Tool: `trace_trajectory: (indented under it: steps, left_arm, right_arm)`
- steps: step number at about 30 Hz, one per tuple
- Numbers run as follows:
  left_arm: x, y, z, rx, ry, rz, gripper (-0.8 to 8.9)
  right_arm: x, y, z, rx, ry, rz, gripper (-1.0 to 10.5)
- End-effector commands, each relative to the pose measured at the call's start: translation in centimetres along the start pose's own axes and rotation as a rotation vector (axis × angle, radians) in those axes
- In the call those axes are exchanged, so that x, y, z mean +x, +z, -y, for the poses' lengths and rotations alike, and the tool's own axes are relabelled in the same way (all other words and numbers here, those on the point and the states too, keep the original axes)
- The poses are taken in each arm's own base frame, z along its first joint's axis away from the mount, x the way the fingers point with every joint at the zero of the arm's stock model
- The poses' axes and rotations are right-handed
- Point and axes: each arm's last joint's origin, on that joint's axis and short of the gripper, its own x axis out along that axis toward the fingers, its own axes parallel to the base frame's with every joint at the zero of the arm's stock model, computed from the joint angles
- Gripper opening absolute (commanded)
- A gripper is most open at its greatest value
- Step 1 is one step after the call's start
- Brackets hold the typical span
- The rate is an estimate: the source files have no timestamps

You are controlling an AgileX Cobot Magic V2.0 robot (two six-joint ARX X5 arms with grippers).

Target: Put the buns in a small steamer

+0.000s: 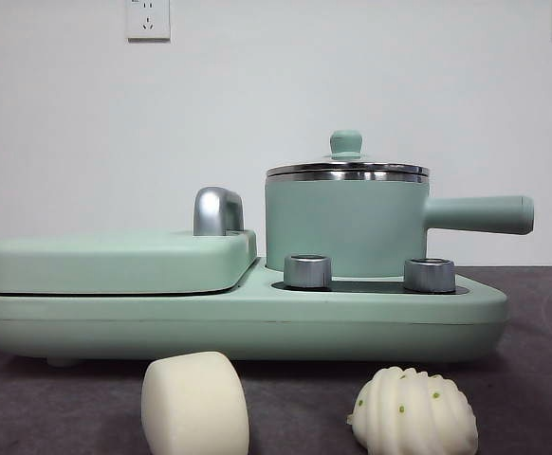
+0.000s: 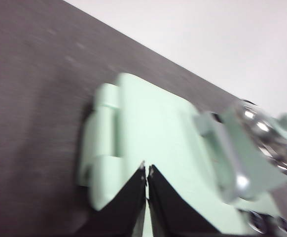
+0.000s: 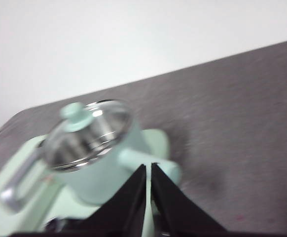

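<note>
Two buns lie on the dark table in front of the cooker: a smooth cream-white cylinder bun on the left and a pleated oval bun with green flecks on the right. The small steamer is a mint-green pot with a steel rim, a lid with a green knob and a straight side handle; the lid is on. My left gripper is shut, off to the near left of the cooker. My right gripper is shut, well short of the small steamer. Neither gripper shows in the front view.
The mint-green cooker base carries the flat griddle lid with a chrome handle on its left half and two steel knobs in front of the pot. A white wall stands behind.
</note>
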Motion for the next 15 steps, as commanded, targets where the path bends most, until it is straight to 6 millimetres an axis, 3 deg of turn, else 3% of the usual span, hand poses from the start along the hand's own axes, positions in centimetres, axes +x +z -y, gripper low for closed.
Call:
trace_trajectory:
  steps: [1,9,15]
  left_arm:
    - [0.0,2.1,1.6,0.012,-0.058,-0.036,0.1]
    - [1.1,7.4,6.0,0.189,-0.225,-0.175,0.1]
    - [2.2,9.7,8.4,0.315,-0.353,-0.215,0.1]
  right_arm:
    - [-0.4,2.0,-1.2,-0.003,0.061,-0.042,0.1]
    - [0.2,5.5,-3.2,-0.119,0.328,-0.213,0.1]
    - [1.0,6.7,-3.6,-0.155,0.405,-0.253,0.1]
